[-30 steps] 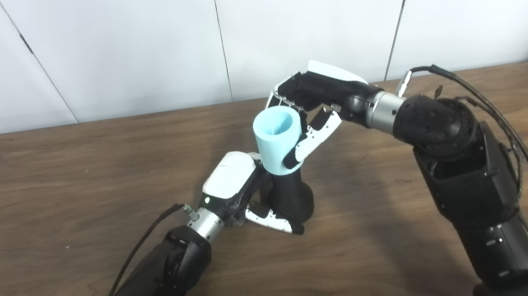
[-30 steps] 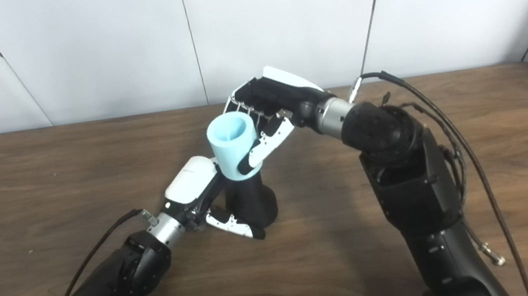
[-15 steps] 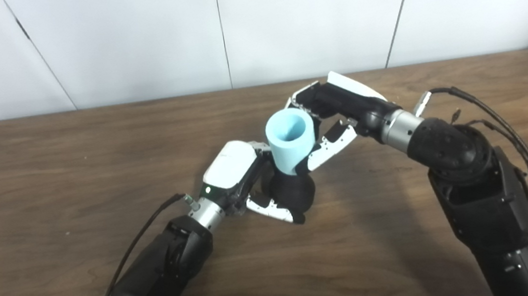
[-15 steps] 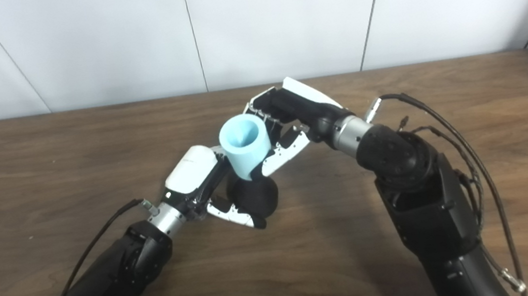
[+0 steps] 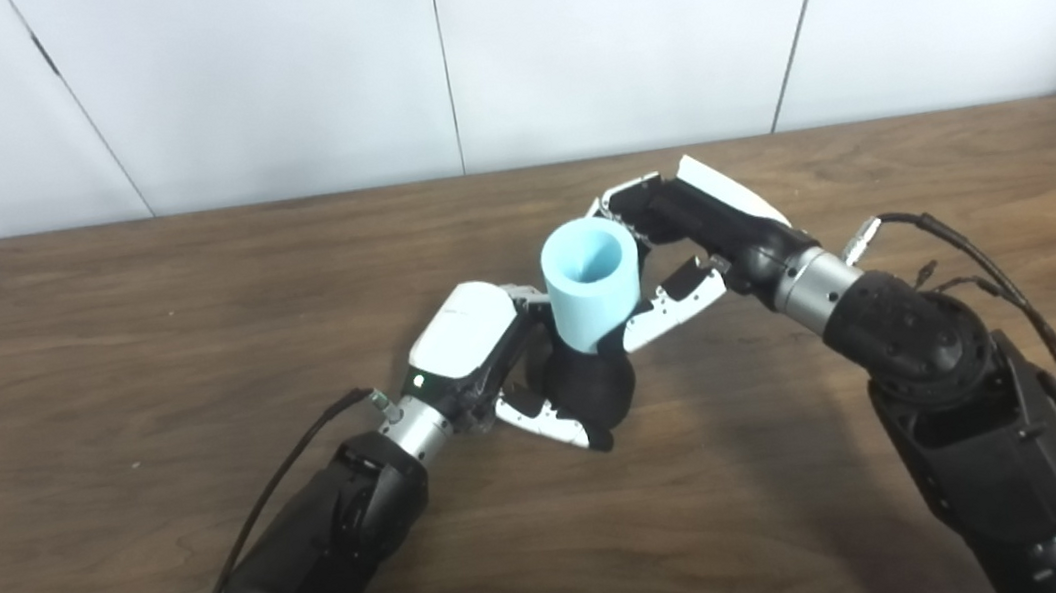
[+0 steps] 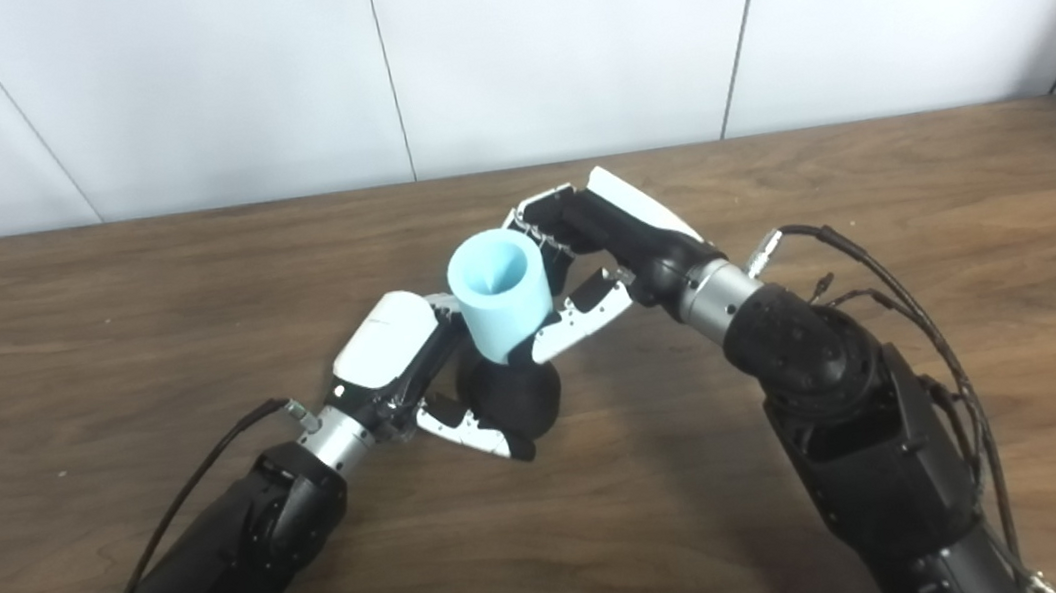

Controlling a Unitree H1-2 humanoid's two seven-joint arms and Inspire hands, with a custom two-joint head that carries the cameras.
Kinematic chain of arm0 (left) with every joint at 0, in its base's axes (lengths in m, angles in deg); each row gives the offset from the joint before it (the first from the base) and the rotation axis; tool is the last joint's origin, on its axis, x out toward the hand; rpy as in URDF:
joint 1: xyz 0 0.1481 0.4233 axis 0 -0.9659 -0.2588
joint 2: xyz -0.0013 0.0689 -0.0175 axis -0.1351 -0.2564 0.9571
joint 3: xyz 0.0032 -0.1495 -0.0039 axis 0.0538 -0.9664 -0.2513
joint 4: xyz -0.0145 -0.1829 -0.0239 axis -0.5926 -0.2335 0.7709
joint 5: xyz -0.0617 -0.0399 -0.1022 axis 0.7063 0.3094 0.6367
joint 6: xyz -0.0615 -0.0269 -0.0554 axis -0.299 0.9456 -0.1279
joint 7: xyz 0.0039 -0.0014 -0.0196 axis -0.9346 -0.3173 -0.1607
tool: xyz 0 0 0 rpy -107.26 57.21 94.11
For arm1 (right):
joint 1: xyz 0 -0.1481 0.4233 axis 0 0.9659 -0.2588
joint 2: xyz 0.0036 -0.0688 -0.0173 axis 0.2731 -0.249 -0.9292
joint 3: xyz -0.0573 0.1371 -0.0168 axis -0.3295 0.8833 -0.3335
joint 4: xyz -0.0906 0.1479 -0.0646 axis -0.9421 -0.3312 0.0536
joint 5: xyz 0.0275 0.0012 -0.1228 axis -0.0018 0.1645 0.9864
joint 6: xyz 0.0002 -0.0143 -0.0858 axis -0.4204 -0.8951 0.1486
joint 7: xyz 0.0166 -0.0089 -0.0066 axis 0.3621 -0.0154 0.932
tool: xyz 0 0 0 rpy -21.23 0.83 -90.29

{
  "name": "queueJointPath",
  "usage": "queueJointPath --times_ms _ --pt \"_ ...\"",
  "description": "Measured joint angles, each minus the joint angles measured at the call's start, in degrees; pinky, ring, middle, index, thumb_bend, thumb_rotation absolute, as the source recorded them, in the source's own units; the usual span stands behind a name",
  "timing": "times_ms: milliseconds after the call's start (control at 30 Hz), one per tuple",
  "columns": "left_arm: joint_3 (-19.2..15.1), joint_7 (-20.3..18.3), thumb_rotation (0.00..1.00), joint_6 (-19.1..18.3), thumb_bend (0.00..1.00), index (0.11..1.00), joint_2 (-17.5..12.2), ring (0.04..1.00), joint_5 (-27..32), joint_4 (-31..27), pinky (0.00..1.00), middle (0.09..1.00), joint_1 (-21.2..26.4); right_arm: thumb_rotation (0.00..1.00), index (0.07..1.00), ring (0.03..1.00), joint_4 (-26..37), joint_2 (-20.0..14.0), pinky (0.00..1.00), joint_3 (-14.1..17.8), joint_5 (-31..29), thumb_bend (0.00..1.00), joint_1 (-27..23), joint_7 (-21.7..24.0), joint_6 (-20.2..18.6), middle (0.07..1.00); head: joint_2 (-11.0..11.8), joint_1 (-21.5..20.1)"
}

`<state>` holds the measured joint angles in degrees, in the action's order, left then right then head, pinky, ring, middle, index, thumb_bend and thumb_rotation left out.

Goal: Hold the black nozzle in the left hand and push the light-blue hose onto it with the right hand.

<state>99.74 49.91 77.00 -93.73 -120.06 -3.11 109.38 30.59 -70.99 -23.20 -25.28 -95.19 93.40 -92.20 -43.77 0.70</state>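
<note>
Left eye view: at the middle of a brown wooden worktop (image 5: 88, 320), the left hand (image 5: 485, 352) clasps its fingers around the black nozzle (image 5: 590, 392). The light-blue hose (image 5: 591, 284) sits over the nozzle's top, open end up.

Right eye view: the right hand (image 6: 608, 251) grips the hose, fingers (image 6: 581, 315) wrapped around its wall.

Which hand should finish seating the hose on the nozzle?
Right. The right hand already grips the light-blue cylindrical hose from above the black flared nozzle, so it can push down. The left hand is wrapped around the nozzle, bracing it.
</note>
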Motion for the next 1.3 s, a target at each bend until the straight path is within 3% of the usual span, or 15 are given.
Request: queueJointPath --times_ms 67,500,567,667,833,967,1167,1300 --pt "0.0 -0.05 0.0 0.01 0.53 0.484 0.01 0.629 0.0 -0.01 0.72 0.482 0.01 0.34 0.997 0.851 -0.17 -1.32 0.66 -1.15 -0.72 0.96 0.45 2.17 -0.88 0.936 0.35 -0.35" --pt "0.01 -0.17 0.0 0.27 0.53 0.483 0.31 0.631 0.1 0.52 0.73 0.484 0.24 0.33 1.0 0.907 0.03 -0.34 0.69 0.38 -0.77 0.99 -2.39 1.59 -0.95 0.992 0.7 -0.09" --pt "0.0 -0.16 0.0 0.27 0.53 0.483 0.31 0.636 0.11 0.61 0.73 0.484 0.26 0.33 1.0 0.945 0.03 -0.44 0.73 0.39 -0.87 1.0 -2.34 1.59 -0.95 0.999 0.7 -0.09" --pt "0.0 -0.16 0.0 0.27 0.53 0.482 0.32 0.635 0.11 0.66 0.73 0.485 0.28 0.3 1.0 0.996 0.03 -0.53 0.87 0.64 -1.13 1.0 -2.36 1.59 -0.95 1.0 0.7 -0.09" --pt "0.0 -0.16 0.0 0.51 0.53 0.48 0.38 0.634 0.11 0.92 0.73 0.489 0.36 0.34 1.0 1.0 -0.01 -1.4 0.98 1.1 -1.14 1.0 -2.89 1.21 -0.88 1.0 0.97 0.0" --pt "0.0 -0.2 0.0 0.81 0.53 0.485 0.59 0.633 0.11 1.28 0.72 0.48 0.55 0.38 1.0 1.0 0.52 -5.35 1.0 1.47 -3.71 1.0 -4.68 2.5 -0.29 1.0 1.05 0.09" --pt "-0.04 -0.28 0.0 1.19 0.53 0.489 0.7 0.639 0.15 1.7 0.73 0.475 0.73 0.42 1.0 1.0 7.57 -15.11 1.0 1.97 -8.93 1.0 -7.38 7.61 0.91 1.0 1.14 -0.26" --pt "-0.04 -0.32 0.0 1.22 0.53 0.488 0.74 0.636 0.26 1.9 0.74 0.477 0.8 0.39 1.0 1.0 9.86 -18.37 1.0 1.87 -10.91 1.0 -7.93 8.76 2.87 1.0 1.41 -0.53"
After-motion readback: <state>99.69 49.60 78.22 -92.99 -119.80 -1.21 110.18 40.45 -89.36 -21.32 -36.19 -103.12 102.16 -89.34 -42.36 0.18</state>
